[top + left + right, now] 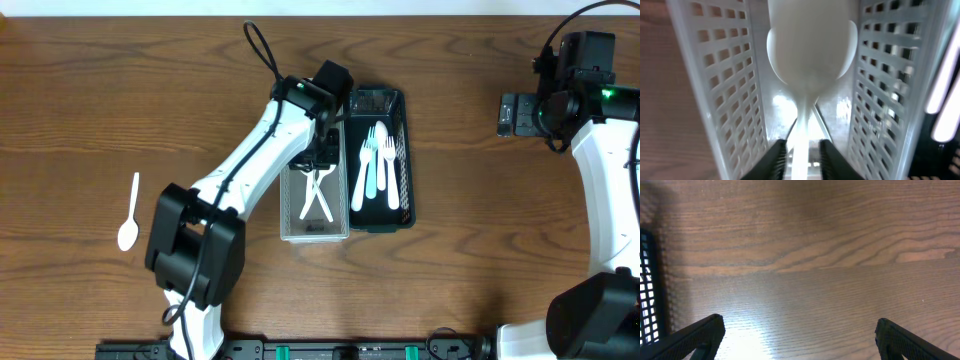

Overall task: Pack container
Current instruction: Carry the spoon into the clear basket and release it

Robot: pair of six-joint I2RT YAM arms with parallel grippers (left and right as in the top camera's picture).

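White slotted container (315, 234), centre of the table (100, 80) toward its far edge, touching a black container (405, 150) of white cutlery (372, 175). Left gripper (802, 152) between its walls, releasing a white spoon (810, 55). Second spoon (128, 226) near the left edge. Right gripper (797, 337) spread wide by the far right corner.
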